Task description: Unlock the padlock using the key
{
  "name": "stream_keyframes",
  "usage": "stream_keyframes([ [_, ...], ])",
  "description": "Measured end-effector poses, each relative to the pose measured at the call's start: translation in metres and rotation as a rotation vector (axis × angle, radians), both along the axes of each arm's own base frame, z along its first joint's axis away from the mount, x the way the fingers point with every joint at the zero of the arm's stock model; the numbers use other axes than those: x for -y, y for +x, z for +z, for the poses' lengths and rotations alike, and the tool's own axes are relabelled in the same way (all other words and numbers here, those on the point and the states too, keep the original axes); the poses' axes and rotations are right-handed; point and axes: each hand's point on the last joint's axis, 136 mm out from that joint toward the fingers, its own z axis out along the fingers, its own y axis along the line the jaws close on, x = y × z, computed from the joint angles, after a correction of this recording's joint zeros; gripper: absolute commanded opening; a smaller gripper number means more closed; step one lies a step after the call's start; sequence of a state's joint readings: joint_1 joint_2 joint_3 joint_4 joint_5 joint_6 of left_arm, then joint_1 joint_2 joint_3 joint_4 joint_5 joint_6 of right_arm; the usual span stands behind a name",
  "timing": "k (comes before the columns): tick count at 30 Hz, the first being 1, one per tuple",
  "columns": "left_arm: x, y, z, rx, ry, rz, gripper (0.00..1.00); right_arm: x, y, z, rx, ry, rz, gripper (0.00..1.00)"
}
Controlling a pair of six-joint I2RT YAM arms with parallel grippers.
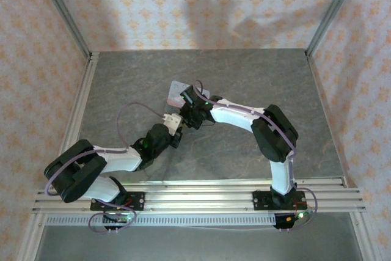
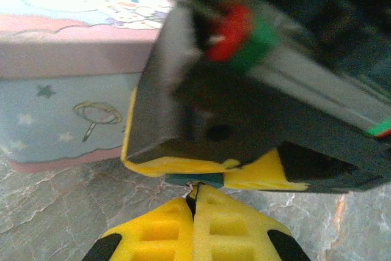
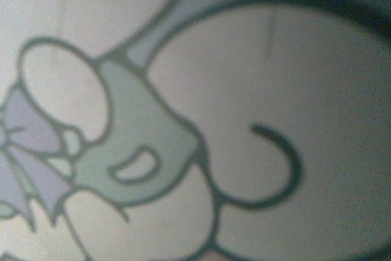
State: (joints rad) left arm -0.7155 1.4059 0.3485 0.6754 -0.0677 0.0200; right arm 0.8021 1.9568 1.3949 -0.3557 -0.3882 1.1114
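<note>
In the left wrist view the left gripper (image 2: 194,205) sits at the bottom centre, its two yellow fingertips pressed together with only a thin dark seam between them. The jaws are fully closed. Whether the key sits in that seam cannot be told; it is too small to make out.

Directly above, the right gripper (image 2: 204,172) comes down from the upper right as a large black body with yellow pads at its lower edge. The pads are drawn in on a small teal-blue piece, the padlock (image 2: 195,180), which shows as a narrow strip between them. The grip looks firm, though most of the lock is hidden by the pads. The padlock lies just above the left fingertips, close enough that the tips seem to touch it at centre frame.

The tin (image 2: 61,90) fills the upper left, its starred side wall upright and just beside the left pad of the right gripper. Bare grey table (image 2: 55,212) shows at lower left and lower right. The right wrist view is a blurred close-up of the tin's cartoon print.

From above, both arms meet at the tin's lower edge in the middle of the frame. Open table lies left, right and above. Patterned walls (image 1: 36,59) and metal posts (image 1: 61,10) bound it, and a metal rail (image 1: 201,197) runs along the bottom.
</note>
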Motion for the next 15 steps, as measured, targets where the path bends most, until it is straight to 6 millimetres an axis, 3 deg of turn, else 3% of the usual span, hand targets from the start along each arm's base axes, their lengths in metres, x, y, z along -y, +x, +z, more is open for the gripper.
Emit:
stream_keyframes([
  [5, 0.011, -0.002, -0.012, 0.004, 0.040, -0.016, 0.00, 0.012, -0.002, -0.010, 0.006, -0.085, 0.033, 0.00],
  [12, 0.008, 0.000, -0.013, -0.060, -0.197, -0.014, 0.00, 0.013, -0.001, -0.011, 0.018, -0.098, 0.040, 0.28],
  [15, 0.007, -0.001, -0.013, -0.090, -0.255, -0.021, 0.00, 0.010, -0.004, -0.011, 0.004, -0.080, 0.042, 0.35],
])
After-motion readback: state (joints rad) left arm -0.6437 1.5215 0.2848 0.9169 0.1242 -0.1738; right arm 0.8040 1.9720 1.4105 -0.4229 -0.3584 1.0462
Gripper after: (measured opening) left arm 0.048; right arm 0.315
